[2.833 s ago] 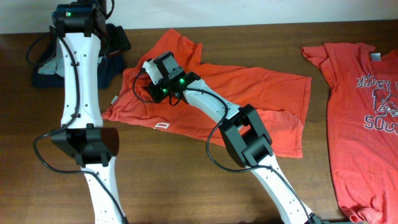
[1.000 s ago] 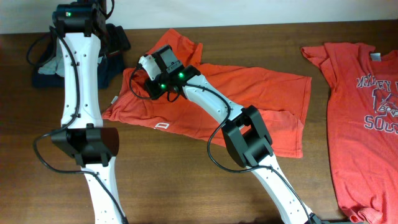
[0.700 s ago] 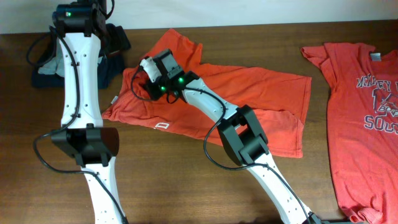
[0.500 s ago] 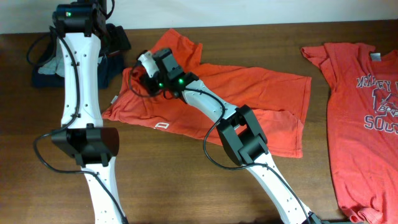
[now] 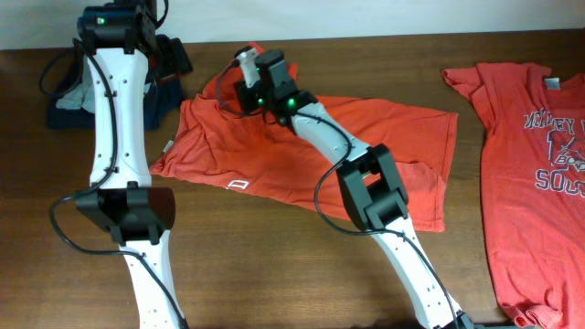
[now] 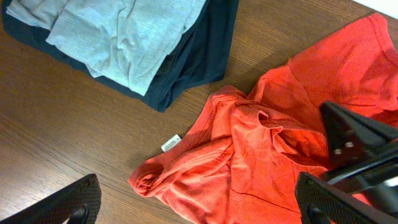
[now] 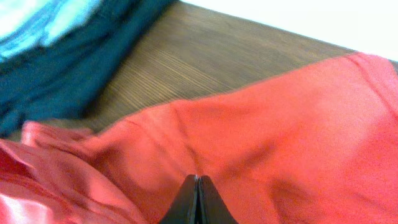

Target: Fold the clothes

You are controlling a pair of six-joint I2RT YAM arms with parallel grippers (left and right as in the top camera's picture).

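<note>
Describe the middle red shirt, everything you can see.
The shirt is orange-red, cotton-looking knit, lying unfolded across the middle of the table. It is wrinkled, and its left end is bunched. A small white logo sits at the near edge and a white tag sticks out on the left. The right arm reaches over it. The right gripper, shut, is at the far sleeve; whether it pinches fabric is unclear. A dark folded stack lies close by.

The table (image 5: 274, 265) is dark grained wood with a low sheen. The creased orange-red shirt (image 5: 247, 155) and the printed shirt (image 5: 521, 210) are matt cloth, as are the grey cloth (image 6: 124, 31) and navy cloth (image 6: 199, 56). The 2 arm shells (image 5: 119, 110) are smooth, glossy white plastic.
</note>
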